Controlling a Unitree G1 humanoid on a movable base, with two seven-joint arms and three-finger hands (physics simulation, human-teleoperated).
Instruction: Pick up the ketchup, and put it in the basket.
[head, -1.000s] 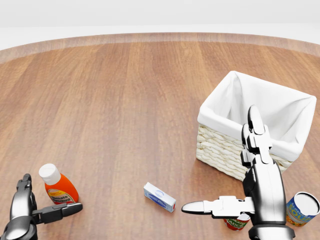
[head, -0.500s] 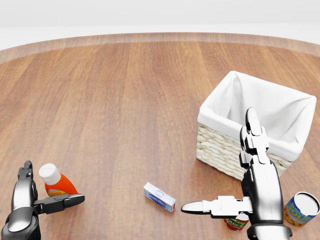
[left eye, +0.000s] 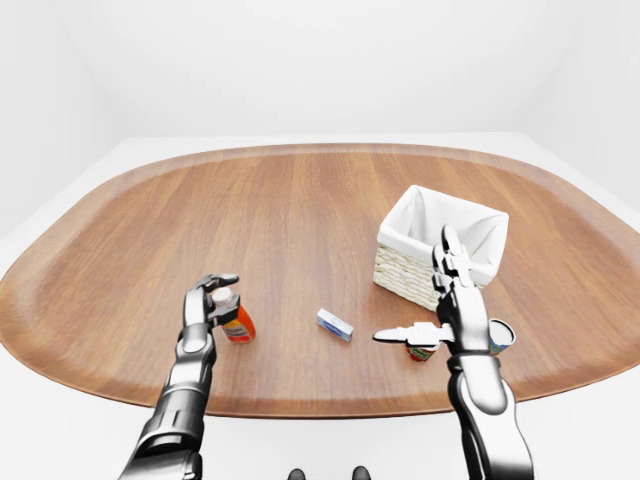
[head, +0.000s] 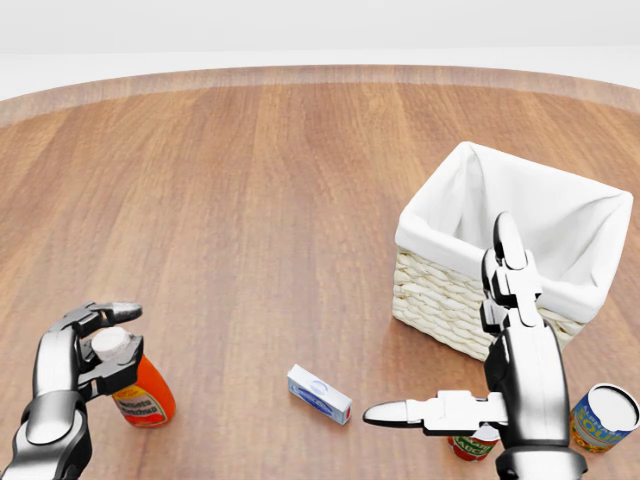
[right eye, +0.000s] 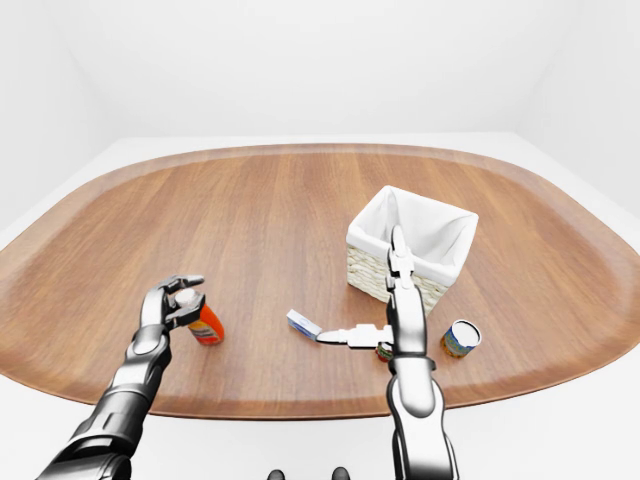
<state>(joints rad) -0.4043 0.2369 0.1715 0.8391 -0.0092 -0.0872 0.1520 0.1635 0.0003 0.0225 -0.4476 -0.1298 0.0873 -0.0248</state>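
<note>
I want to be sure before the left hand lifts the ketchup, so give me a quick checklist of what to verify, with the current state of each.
1. Left hand at the ketchup bottle: ok, fingers wrap the white cap.
2. Grip firm enough to lift: cannot tell.
3. Bottle upright: ok, it stands.
4. Basket open and unobstructed inside: ok, white liner looks empty.
5. Path to basket: not ok, right hand hangs between, above the cans.
</note>
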